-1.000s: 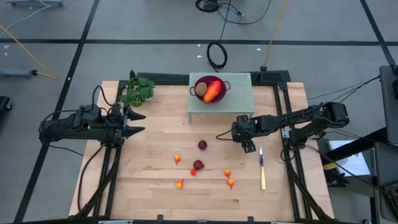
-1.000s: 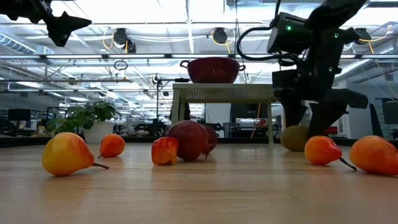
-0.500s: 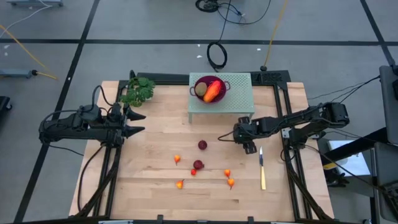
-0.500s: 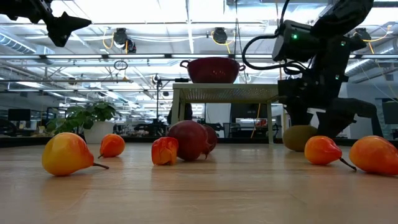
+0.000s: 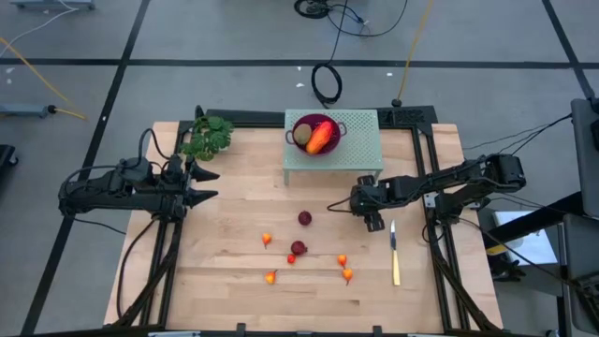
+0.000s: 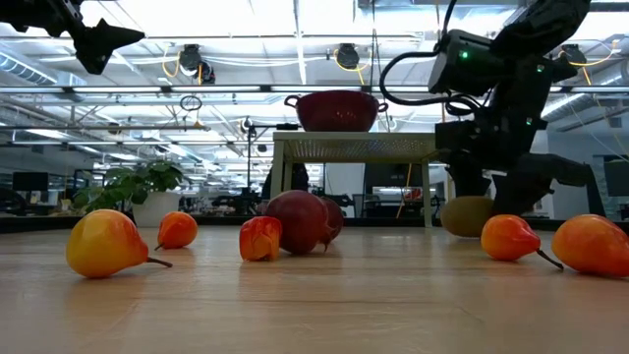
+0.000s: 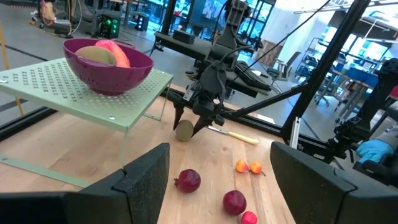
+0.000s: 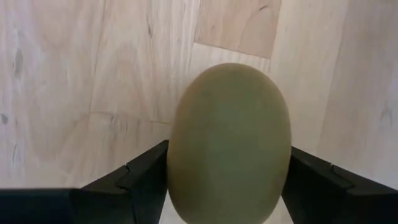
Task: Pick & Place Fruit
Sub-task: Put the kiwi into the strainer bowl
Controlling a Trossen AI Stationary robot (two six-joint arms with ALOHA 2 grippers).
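Note:
My right gripper (image 5: 374,217) stands over a brownish-green oval fruit (image 8: 230,143) on the table, just near-side of the green stand's right leg, and is closing around it. The purple bowl (image 5: 332,124) on the stand holds another green oval (image 5: 302,135) and the longish orange-red piece (image 5: 320,139). Two dark red balls (image 5: 305,218) (image 5: 298,248) and several tiny orange-red bits (image 5: 271,277) lie on the table's middle. My left gripper (image 5: 211,184) hangs open above the table's left side. My right gripper has the oval fruit between its two open fingers (image 8: 146,174), one on each long side (image 8: 177,155). The fingers come from above, pointing down. The fruit's underside (image 6: 467,232) rests on the table, and the fruit lies level (image 7: 184,130).
The perforated green stand (image 5: 360,140) sits at the far middle of the table. A slim yellowish knife (image 5: 394,253) lies right of the right gripper. A leafy green sprig (image 5: 208,139) is at the far left corner. Bare wood lies along the near edge.
My right gripper has stayed in about the same place over the oval fruit. The fruit has stayed on the table at about the same spot.

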